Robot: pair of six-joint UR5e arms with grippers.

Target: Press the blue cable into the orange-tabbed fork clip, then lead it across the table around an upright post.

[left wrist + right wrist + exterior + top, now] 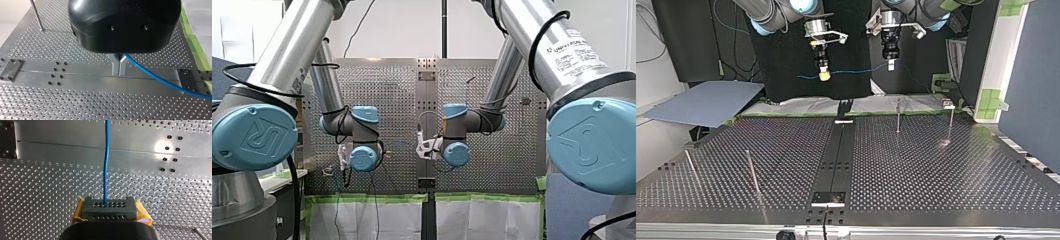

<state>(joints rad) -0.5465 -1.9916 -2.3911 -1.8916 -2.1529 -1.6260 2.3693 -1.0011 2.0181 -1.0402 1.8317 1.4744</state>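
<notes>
My left gripper [119, 71] pinches the blue cable [160, 79]; my right gripper [109, 207] seems clamped on it too, fingertips hidden

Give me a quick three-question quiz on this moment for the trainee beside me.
1. True or false: the blue cable lies flat on the table.
2. Of my left gripper and my right gripper, which grips the cable? A: left only. B: right only. C: both.
3. Fill in: in the right wrist view, my right gripper's pads are ____.

Key: 1 false, it hangs in the air between the grippers. 2 C. 3 yellow.
</notes>
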